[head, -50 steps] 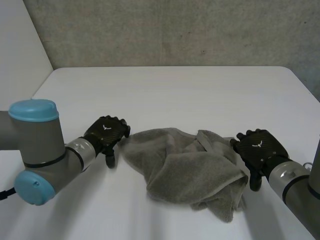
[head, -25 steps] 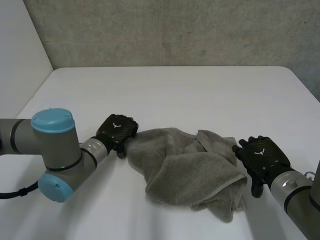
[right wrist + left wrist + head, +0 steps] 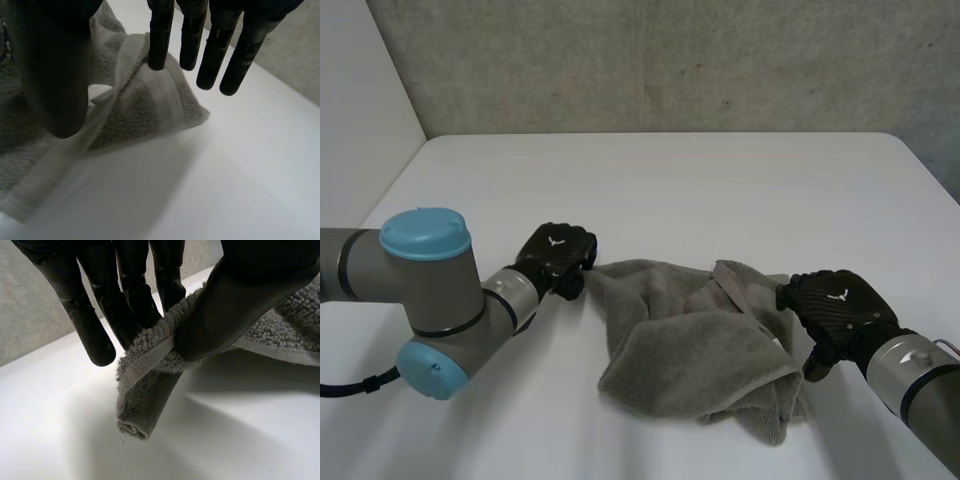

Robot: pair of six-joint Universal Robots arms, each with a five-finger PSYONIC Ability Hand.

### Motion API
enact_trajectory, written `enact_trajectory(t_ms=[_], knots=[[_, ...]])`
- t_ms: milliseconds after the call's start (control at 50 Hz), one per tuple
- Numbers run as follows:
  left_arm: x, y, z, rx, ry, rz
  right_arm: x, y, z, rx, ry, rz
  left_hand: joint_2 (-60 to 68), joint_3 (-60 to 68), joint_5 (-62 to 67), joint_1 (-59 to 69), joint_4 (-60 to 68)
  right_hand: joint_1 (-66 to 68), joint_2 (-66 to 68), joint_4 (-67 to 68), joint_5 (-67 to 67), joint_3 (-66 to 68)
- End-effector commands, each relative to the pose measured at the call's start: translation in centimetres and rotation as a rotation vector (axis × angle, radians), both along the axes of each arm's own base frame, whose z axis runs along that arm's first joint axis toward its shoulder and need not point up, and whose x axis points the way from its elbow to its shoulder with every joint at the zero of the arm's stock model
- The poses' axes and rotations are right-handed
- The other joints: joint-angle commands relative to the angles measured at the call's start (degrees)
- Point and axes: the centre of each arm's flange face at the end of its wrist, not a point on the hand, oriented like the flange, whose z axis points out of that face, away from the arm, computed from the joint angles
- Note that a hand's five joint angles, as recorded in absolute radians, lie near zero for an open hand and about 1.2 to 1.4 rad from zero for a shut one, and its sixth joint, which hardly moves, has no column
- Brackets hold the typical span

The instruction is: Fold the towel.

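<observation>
A crumpled grey towel (image 3: 690, 340) lies on the white table (image 3: 670, 180), near its front. My left hand (image 3: 558, 255) is at the towel's left corner. In the left wrist view its thumb (image 3: 240, 305) presses the hemmed towel corner (image 3: 150, 405) against the fingers, so it is shut on the cloth. My right hand (image 3: 832, 305) rests at the towel's right edge. In the right wrist view its fingers (image 3: 160, 40) hang straight over a towel corner (image 3: 145, 110), the thumb stands apart beside them, and nothing is pinched.
A grey wall rises behind the table's far edge. The table's left edge runs close behind my left arm (image 3: 430, 300), and its right edge lies beyond my right forearm (image 3: 910, 375). Bare tabletop stretches behind the towel.
My left hand moved right onto the towel's left corner and closed on it, tugging the cloth slightly. My right hand shifted inward onto the towel's right edge.
</observation>
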Motion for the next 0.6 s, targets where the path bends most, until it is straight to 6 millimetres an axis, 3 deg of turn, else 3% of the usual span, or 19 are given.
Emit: enact_trajectory(t_ms=[20,340,600], knots=[[0.3,0.0,1.1,-0.018,0.014,0.009,-1.0,-0.2,0.1,0.146,-0.070,-0.038,3.56,4.25,5.37,6.23,2.39,-5.56,-6.17,-5.90,-4.67,-5.85],[1.2,-0.3,0.9,-0.007,0.009,0.033,-2.3,0.6,-1.2,0.280,-0.118,-0.086,3.56,4.25,5.37,6.23,2.39,-5.22,-5.84,-5.56,-4.34,-5.51],[1.2,-0.3,0.9,-0.005,0.009,0.033,-0.9,2.0,-1.6,0.412,-0.302,-0.019,3.56,4.25,5.37,6.23,2.39,-3.54,-4.16,-3.89,-2.66,-3.84]])
